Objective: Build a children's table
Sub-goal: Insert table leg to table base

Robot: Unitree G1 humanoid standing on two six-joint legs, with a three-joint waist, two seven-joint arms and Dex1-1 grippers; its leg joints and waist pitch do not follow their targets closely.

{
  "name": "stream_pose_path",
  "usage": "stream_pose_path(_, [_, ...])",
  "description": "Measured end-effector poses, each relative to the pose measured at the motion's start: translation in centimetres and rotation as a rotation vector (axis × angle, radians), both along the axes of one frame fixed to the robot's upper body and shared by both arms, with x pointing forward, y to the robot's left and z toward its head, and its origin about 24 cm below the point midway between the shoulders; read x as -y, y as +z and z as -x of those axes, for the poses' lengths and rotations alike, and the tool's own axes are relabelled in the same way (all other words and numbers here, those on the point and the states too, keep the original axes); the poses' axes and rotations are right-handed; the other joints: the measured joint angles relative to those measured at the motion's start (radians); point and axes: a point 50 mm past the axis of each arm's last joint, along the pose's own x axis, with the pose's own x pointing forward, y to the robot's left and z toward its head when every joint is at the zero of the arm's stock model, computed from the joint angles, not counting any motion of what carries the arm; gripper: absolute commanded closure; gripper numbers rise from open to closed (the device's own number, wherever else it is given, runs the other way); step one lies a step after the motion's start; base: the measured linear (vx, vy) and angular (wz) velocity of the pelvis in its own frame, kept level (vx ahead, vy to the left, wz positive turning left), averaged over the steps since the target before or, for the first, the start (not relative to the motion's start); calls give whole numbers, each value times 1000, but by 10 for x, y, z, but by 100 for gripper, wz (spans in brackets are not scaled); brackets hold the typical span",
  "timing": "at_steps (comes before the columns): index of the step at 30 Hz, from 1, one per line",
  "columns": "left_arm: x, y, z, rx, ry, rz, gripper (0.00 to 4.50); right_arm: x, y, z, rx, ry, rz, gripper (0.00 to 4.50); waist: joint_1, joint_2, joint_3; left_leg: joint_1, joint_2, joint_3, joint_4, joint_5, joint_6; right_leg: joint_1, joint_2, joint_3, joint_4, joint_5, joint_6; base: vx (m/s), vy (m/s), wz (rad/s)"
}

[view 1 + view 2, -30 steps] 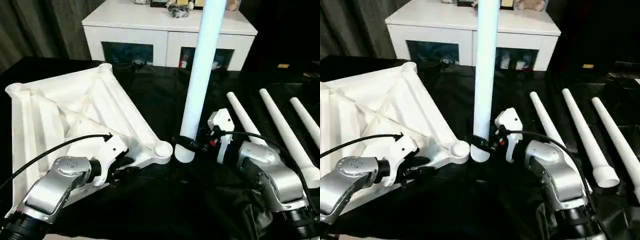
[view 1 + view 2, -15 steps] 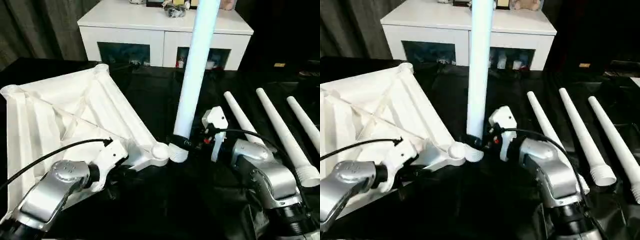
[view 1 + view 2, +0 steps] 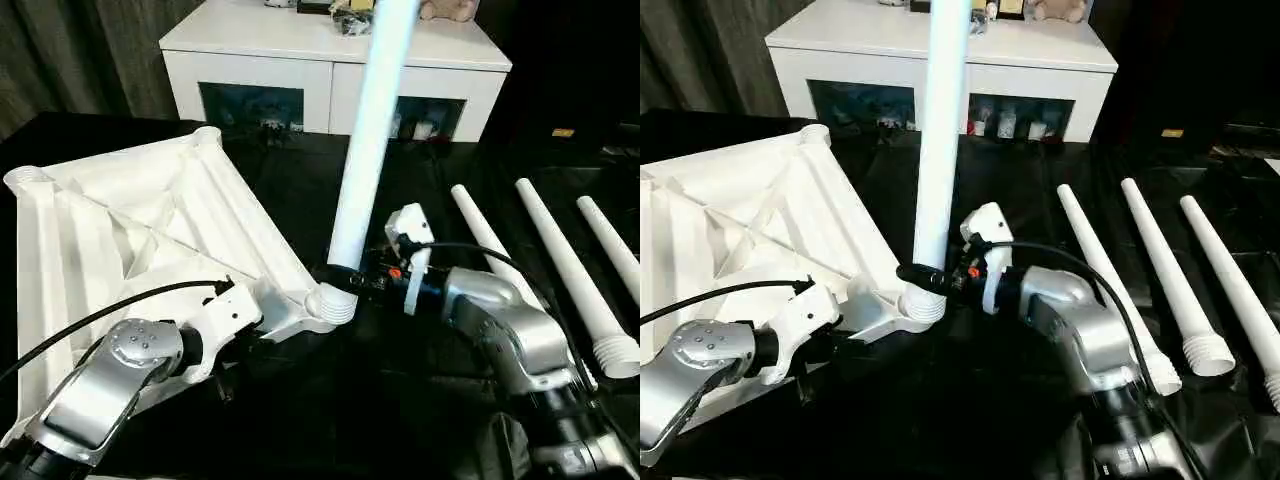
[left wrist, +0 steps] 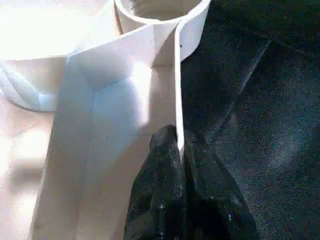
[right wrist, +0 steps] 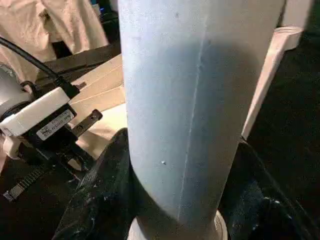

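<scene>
Right gripper [image 3: 922, 276] is clamped around the upright leg [image 3: 367, 140] with its threaded end sitting at the tabletop's corner socket [image 3: 330, 306], while the left gripper [image 4: 180, 150] pinches the upside-down tabletop's [image 3: 130, 240] edge on the black bench [image 3: 300, 420].

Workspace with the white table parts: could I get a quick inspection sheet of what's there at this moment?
Surface: black-covered work table.
Job's things: white table top lies underside up, ribs showing; one leg stands nearly upright, its ribbed end at the near corner socket; three spare legs lie side by side to the right.
Clutter: nothing seen on the surface.
Grippers: left tool pinches the top's thin edge; right tool grips the upright leg near its base.
Cables: black cable over each forearm.
Surroundings: white cabinet with glass doors, small items on it; dark curtain.
</scene>
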Motion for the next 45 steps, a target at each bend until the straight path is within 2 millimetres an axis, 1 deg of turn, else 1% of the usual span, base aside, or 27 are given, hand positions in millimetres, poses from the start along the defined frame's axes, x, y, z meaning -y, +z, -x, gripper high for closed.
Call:
stream_pose_path(4, [1, 1, 1, -7, -42, 0, 450, -1, -3, -6, -21, -8, 22, 266, 2, -1, 0, 0, 0, 0, 0, 1, 1, -1, 0, 0, 0, 0, 0, 0, 0, 0])
stream_pose_path(7, [3, 3, 2, -11, -79, 4, 450, -1, -4, -8, -27, -15, 21, 266, 7, -1, 0, 0, 0, 1, 0, 1, 2, -2, -1, -1, 0, 0, 0, 0, 0, 0])
stream_pose_path(12, [12, 3, 0, -25, -135, 14, 450, -4, -1, -13, -21, -20, 18, 266, 23, 1, 1, 0, 1, 1, 0, 3, 1, -2, -1, -1, 1, 0, 0, 0, 0, 0])
stream_pose_path(15, [16, 2, -3, -9, -144, 12, 450, -5, 0, -13, -16, -16, 18, 266, 27, 4, 3, -1, 2, 2, 0, 4, -1, -2, -1, -1, 1, 0, 0, 0, 0, 0])
stream_pose_path(22, [15, 0, -14, 9, -118, 9, 450, 6, -6, -6, -41, -16, 43, 266, 24, 12, 5, 0, 4, 4, 0, 7, -2, -2, -1, -1, 5, 1, -1, 0, 0, 0])
stream_pose_path(26, [14, 0, -14, 10, -118, 9, 450, 11, -5, -7, -36, -31, 43, 266, 23, 12, 6, 0, 6, 5, 0, 8, -4, -2, 0, -1, 8, 1, -2, 0, 0, 0])
stream_pose_path(34, [13, 0, -14, 11, -140, 15, 450, 7, -10, -9, -51, -51, 11, 266, 24, 14, 7, 0, 6, 5, 0, 9, -5, -4, 0, -2, 8, 0, -2, 0, 0, 0])
stream_pose_path(41, [10, 0, -14, 10, -125, 15, 450, 4, -15, -11, -71, -73, -37, 266, 20, 14, 7, 0, 7, 6, -1, 9, -5, -4, 0, -1, 10, 0, -2, 0, 0, 0])
stream_pose_path(45, [9, -1, -14, 10, -119, 17, 450, 7, -19, -12, -82, -96, -38, 266, 17, 14, 7, 0, 7, 6, -1, 9, -5, -4, 0, -1, 10, 0, -2, 0, 0, 0])
